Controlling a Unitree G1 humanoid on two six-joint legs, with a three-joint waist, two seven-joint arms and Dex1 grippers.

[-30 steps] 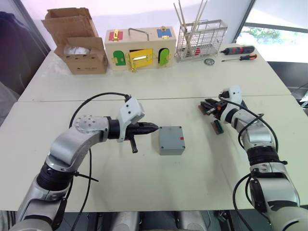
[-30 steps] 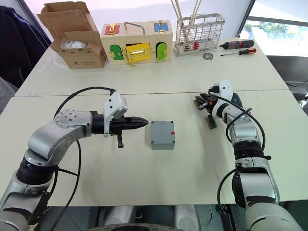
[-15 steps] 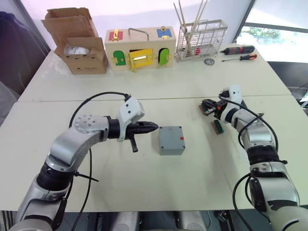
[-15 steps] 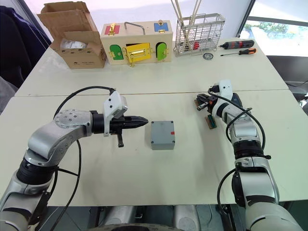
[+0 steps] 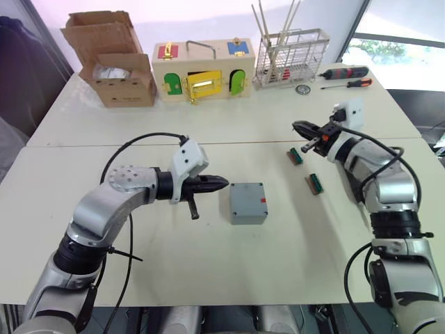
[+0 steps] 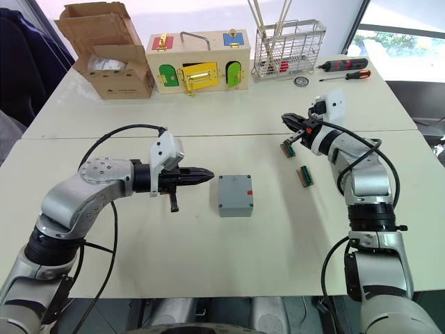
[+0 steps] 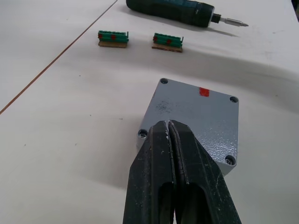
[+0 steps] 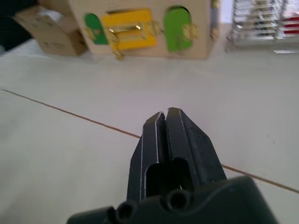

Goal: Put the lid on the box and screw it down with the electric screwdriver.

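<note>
a small grey box [image 5: 248,202] with a red mark on its top and its lid already seated sits near the middle of the white table [image 5: 208,264], and the left gripper [image 5: 224,184], its jaws pressed together on nothing, points at the box from just beside its left edge. the right gripper [image 5: 297,126], jaws likewise pinched together and empty, is raised above the table's right side, over two small green connector blocks [image 5: 295,156] that lie well right of the box. the left wrist view shows a dark electric screwdriver [image 7: 180,10] lying on the table beyond those blocks, and along the far edge stand a cardboard box [image 5: 111,59], a wooden latch box [image 5: 201,71], a wire rack [image 5: 290,57] and two hand screwdrivers [image 5: 344,72].
</note>
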